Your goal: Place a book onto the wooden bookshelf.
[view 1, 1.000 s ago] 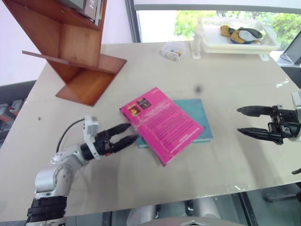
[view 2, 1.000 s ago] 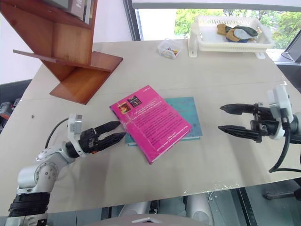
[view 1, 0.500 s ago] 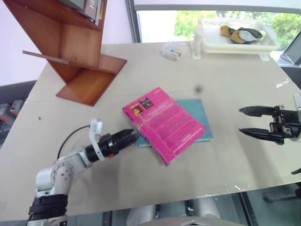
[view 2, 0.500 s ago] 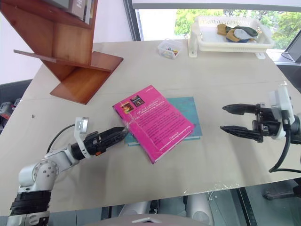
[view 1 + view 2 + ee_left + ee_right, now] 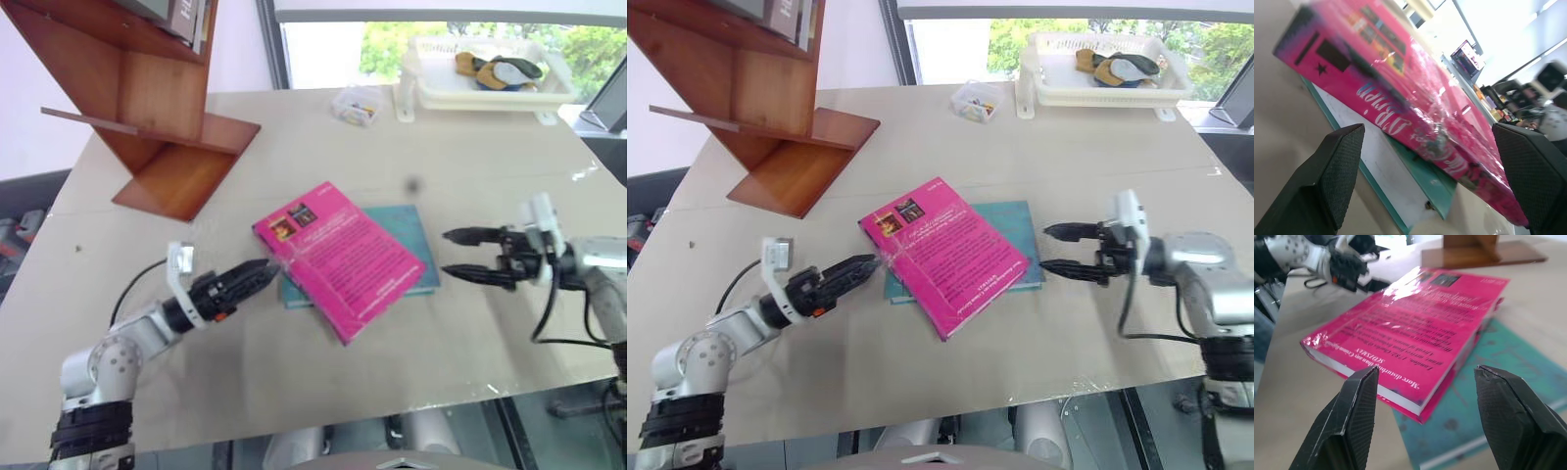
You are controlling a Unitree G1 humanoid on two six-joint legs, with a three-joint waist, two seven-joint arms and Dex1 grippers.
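The pink book [image 5: 338,257] lies flat and askew on a teal book [image 5: 419,240] in the middle of the table. My left gripper [image 5: 266,266] is open at the book's left edge. In the left wrist view, the book's spine [image 5: 1400,112] runs between the left gripper's two wide-set fingers [image 5: 1337,171]. My right gripper [image 5: 448,253] is open and level, pointing at the books from the right, a short gap away. The right wrist view looks past it at the book's page edge [image 5: 1376,387]. The wooden bookshelf [image 5: 157,117] stands at the table's far left.
Grey books [image 5: 188,14] lean on the shelf's upper board. A white tray [image 5: 487,90] holding some items sits at the far right, with a small clear box [image 5: 356,104] beside it. The table's front edge [image 5: 392,416] runs close below both arms.
My right gripper has swung left and down, closing most of the gap to the books. The left gripper has rolled at the book's left edge. The book stays where it was.
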